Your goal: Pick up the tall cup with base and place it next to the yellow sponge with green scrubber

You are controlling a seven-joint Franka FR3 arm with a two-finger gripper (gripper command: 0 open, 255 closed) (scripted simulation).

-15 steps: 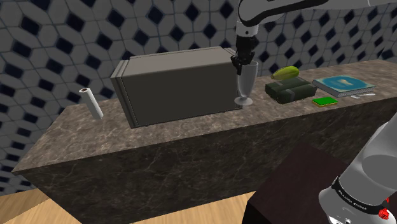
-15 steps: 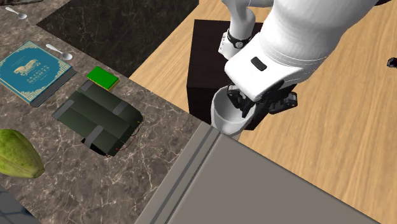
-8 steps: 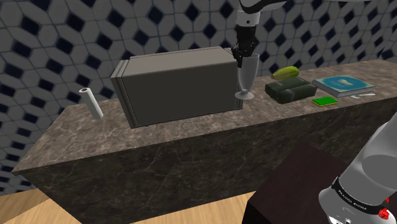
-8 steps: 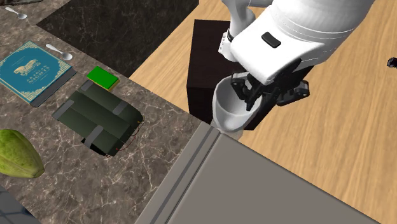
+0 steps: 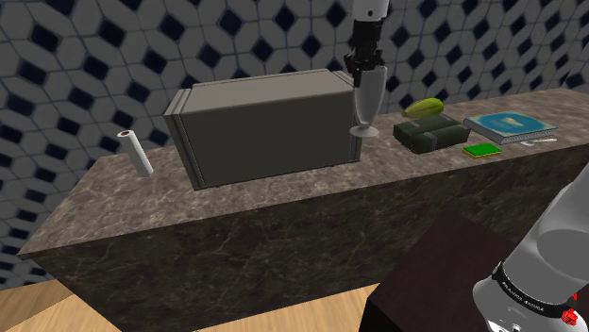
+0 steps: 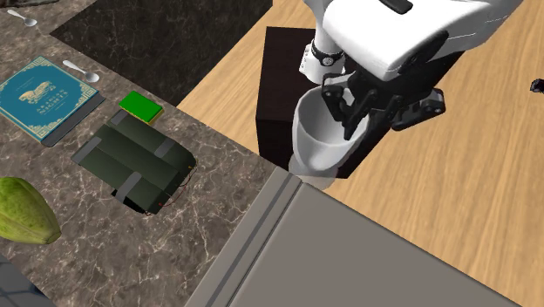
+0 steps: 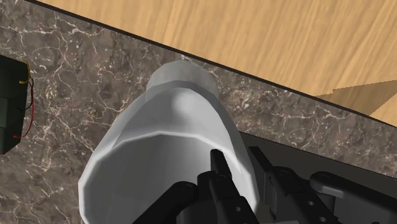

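The counter (image 5: 283, 191) looks like dark, white-veined stone. The floor (image 6: 488, 174) is pale grained wood. The cup (image 7: 172, 121) is smooth, pale grey.

Counter (image 5: 382, 157) between grey box (image 5: 260, 127) and dark pack (image 5: 429, 135) looks free.

This looks like a home kitchen. Directly beneath the jaws of the gripper (image 6: 353, 113) runs a long counter (image 5: 283, 203) of dark veined stone. Behind them rises a wall (image 5: 85, 57) tiled in a grey and dark blue diamond pattern. Past the counter's edge lies a pale wooden plank floor (image 6: 488, 192). Household things are set about. The jaws clasp a pale footed cup (image 6: 314, 144), and a grey box-shaped unit (image 5: 260, 127) stands just beside them. On their other side lie a green fruit (image 5: 422, 107), a dark green bag (image 6: 135, 163), a green sponge (image 6: 141, 106), a book (image 6: 44, 96) and 2 small spoons (image 6: 80, 71).
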